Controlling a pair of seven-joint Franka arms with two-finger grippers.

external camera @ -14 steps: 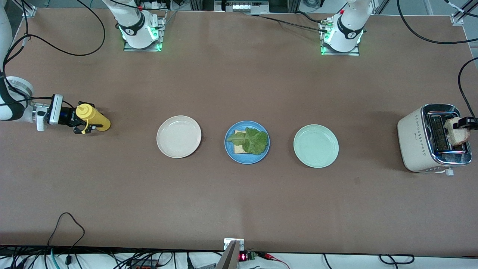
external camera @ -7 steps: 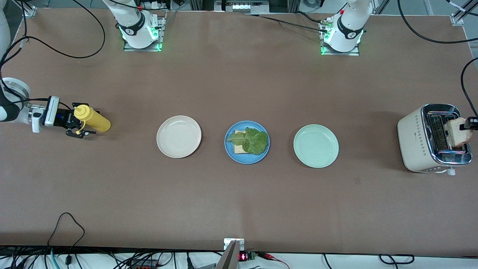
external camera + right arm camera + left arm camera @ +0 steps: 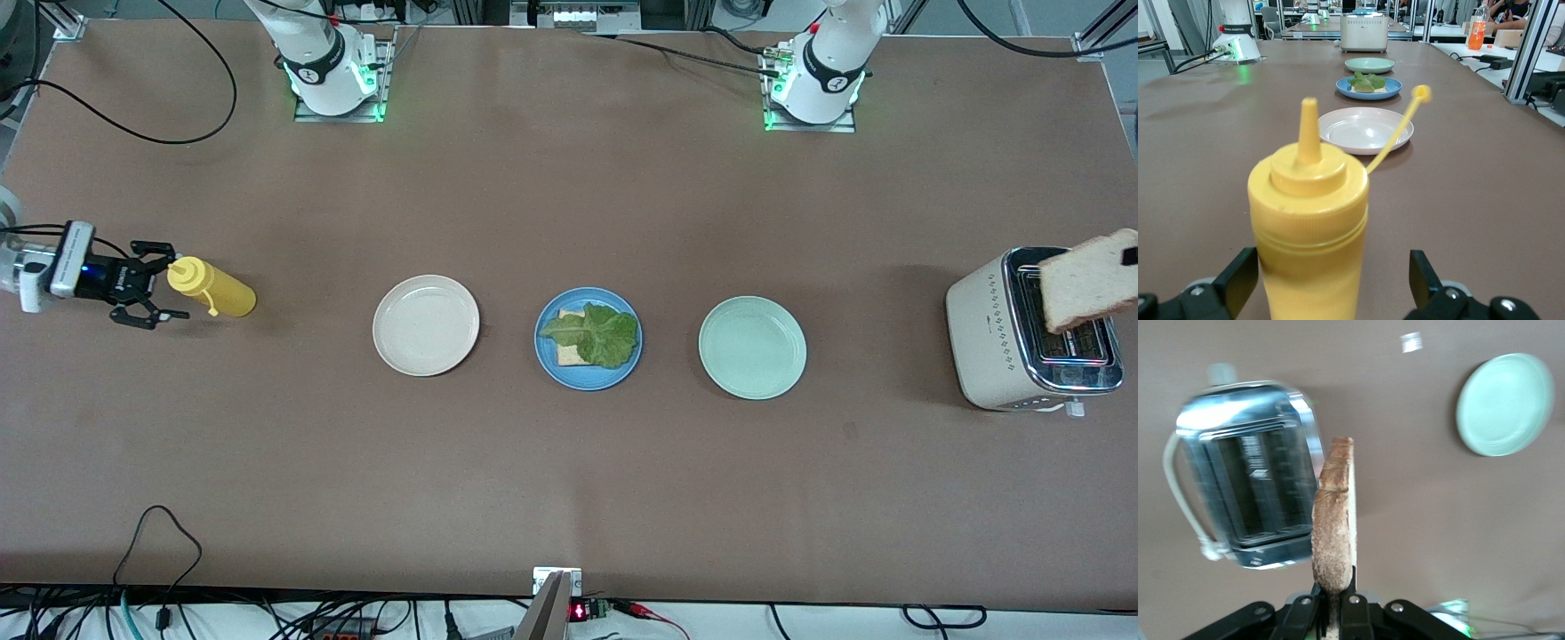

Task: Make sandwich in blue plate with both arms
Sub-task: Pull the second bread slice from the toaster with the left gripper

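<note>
The blue plate (image 3: 588, 372) stands mid-table and holds one bread slice (image 3: 566, 352) with a green lettuce leaf (image 3: 597, 334) on top. It also shows in the right wrist view (image 3: 1368, 88). My left gripper (image 3: 1131, 256) is shut on a second bread slice (image 3: 1086, 281) and holds it in the air over the toaster (image 3: 996, 333). In the left wrist view the fingers (image 3: 1350, 603) pinch the slice (image 3: 1334, 513) edge-on. My right gripper (image 3: 167, 283) is open beside a yellow mustard bottle (image 3: 218, 291), its fingers (image 3: 1238, 280) apart from the bottle (image 3: 1308, 220).
A cream-white plate (image 3: 426, 324) stands toward the right arm's end and a pale mint-green plate (image 3: 752, 348) toward the left arm's end, either side of the blue plate. The toaster (image 3: 1248, 470) and mint plate (image 3: 1505, 403) show below the left gripper.
My left gripper has lifted the bread slice up out of the toaster slot. My right gripper has let go of the mustard bottle and drawn back toward the table's end.
</note>
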